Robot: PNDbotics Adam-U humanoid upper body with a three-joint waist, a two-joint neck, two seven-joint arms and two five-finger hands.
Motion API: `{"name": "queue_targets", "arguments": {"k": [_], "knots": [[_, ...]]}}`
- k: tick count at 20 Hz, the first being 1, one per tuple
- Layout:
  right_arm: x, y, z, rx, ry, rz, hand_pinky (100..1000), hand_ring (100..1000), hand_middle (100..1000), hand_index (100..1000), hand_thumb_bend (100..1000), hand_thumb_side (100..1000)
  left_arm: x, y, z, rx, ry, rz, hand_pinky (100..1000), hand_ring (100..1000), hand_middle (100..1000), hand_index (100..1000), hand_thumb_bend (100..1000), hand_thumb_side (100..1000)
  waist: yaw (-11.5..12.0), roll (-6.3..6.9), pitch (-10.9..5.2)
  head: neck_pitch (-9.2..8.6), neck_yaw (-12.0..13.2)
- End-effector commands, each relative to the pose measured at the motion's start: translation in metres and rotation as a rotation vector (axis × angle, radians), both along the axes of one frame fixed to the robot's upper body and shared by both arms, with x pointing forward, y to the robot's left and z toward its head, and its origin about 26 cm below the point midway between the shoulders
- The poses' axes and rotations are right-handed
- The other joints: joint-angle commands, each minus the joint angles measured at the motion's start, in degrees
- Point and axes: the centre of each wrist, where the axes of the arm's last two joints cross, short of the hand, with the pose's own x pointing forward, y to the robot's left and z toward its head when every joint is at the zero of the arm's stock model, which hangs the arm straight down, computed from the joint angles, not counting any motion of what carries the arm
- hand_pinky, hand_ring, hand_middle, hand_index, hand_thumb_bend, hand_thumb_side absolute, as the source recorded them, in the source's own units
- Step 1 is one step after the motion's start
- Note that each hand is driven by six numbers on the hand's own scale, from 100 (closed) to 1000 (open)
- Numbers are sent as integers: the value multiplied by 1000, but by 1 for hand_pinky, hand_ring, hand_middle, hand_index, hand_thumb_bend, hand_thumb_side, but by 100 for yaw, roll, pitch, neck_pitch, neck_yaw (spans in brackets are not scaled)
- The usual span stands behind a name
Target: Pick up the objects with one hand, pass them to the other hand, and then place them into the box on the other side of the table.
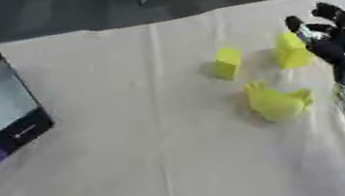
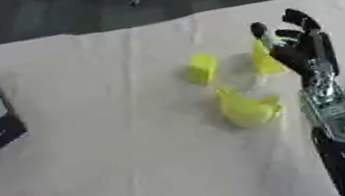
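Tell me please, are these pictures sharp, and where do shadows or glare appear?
Both eye views are soft; the yellow pieces lack crisp edges. In the left eye view, the box has a pale sheen inside. In the right eye view, the right hand is blurred, shadows faint.

Table and floor behind the work

A cream tablecloth (image 1: 135,167) covers the table, with a straight crease (image 1: 161,97) running down its middle from the far edge toward the near side. Beyond the far edge lies a dark grey floor (image 1: 63,12), where blurred, unclear shapes stand.
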Motion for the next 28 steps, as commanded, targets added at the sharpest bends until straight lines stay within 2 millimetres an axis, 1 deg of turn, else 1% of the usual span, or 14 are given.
{"name": "queue_targets", "arguments": {"k": [1, 4, 5, 6, 9, 12, 16, 18, 21, 23, 27, 28], "knots": [[1, -8, 12, -37, -25, -9, 759, 738, 808, 847, 649, 379, 1, 7, 12, 28, -34, 5, 863, 674, 574, 692, 594, 582, 2, 83, 27, -7, 36], [2, -13, 17, -75, -19, 0, 766, 749, 820, 859, 678, 382, 1, 7, 12, 30, -34, 6, 863, 674, 573, 692, 595, 582, 3, 79, 39, -7, 58], [3, -16, 21, -100, -19, 7, 769, 752, 822, 862, 636, 461, 1, 8, 13, 31, -34, 6, 863, 674, 573, 692, 596, 581, 4, 77, 41, -7, 57], [5, -21, 27, -129, -22, 14, 770, 753, 823, 862, 683, 371, 1, 8, 13, 32, -34, 8, 863, 674, 573, 692, 595, 582, 4, 73, 41, -7, 57], [13, -36, 51, -189, -37, 32, 773, 755, 825, 863, 678, 368, 0, 9, 12, 35, -31, 10, 863, 674, 572, 692, 595, 582, -5, 58, 31, -7, 44], [22, -48, 77, -243, -46, 52, 778, 758, 827, 866, 676, 393, 0, 10, 12, 39, -27, 10, 863, 674, 572, 692, 593, 583, -20, 44, 16, -7, 22], [34, -55, 111, -339, -31, 87, 786, 763, 830, 867, 677, 395, -1, 11, 11, 47, -24, 11, 864, 675, 572, 692, 591, 583, -37, 27, -7, -7, -11], [39, -58, 124, -389, -12, 103, 795, 769, 834, 871, 678, 390, -1, 12, 11, 49, -23, 10, 864, 675, 572, 692, 590, 584, -36, 23, -13, -7, -37], [50, -65, 150, -542, 67, 154, 817, 785, 843, 873, 675, 365, -2, 13, 11, 55, -20, 10, 865, 675, 572, 692, 588, 584, -19, 19, -20, -7, -99], [55, -71, 164, -639, 123, 197, 842, 802, 851, 876, 672, 320, -2, 14, 10, 57, -17, 11, 865, 675, 572, 692, 588, 586, -11, 15, -21, -7, -132], [67, -83, 197, -864, 305, 361, 892, 839, 862, 877, 660, 236, -2, 13, 9, 61, -12, 7, 865, 675, 572, 692, 587, 587, -2, 6, -20, -7, -198], [70, -85, 204, -905, 348, 393, 903, 849, 865, 877, 652, 232, -2, 13, 9, 62, -11, 6, 866, 675, 572, 692, 586, 587, -1, 5, -20, -7, -216]]}}
